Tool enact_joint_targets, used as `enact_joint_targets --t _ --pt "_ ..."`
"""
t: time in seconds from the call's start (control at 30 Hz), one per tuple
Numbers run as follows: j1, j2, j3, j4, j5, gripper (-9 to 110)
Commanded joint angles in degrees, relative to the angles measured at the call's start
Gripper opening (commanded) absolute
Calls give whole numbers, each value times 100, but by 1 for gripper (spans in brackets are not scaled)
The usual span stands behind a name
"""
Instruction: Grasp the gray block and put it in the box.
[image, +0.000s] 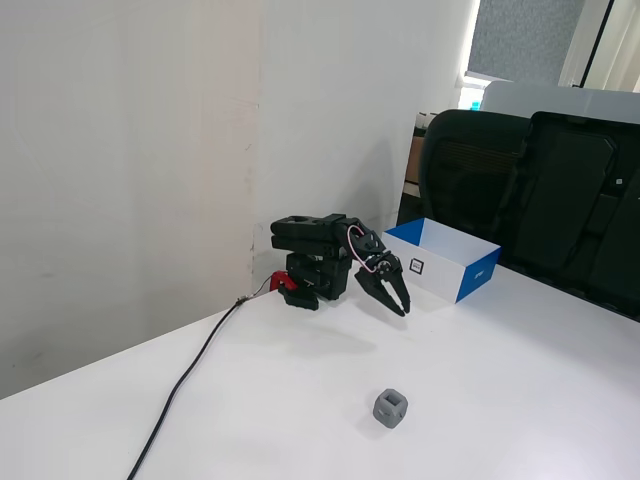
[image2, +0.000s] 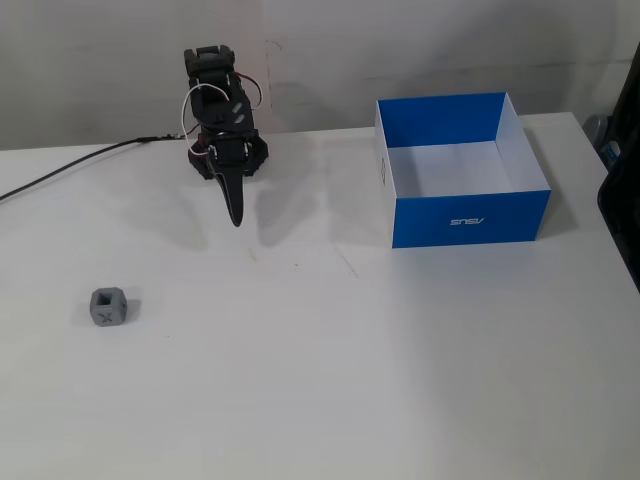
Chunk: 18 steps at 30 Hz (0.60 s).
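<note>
The gray block (image: 390, 407) (image2: 108, 306) lies alone on the white table, a small cube with a dark recess on its faces. The black arm sits folded near the wall, and my gripper (image: 401, 307) (image2: 237, 219) points down at the table with its fingers together and nothing between them. In both fixed views the block is well apart from the gripper, toward the table's near side. The box (image: 478, 283) (image2: 470, 218) is blue and white, stands beside the arm, and looks empty.
A black cable (image: 190, 375) (image2: 60, 172) runs from the arm's base across the table. Black office chairs (image: 520, 190) stand behind the box past the table edge. A white wall backs the arm.
</note>
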Motion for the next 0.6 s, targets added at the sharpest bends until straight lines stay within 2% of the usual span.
enact_joint_targets --t 0.0,0.57 --pt "-1116 132 334 -26 1670 0" --pt "-1125 132 334 -26 1661 0"
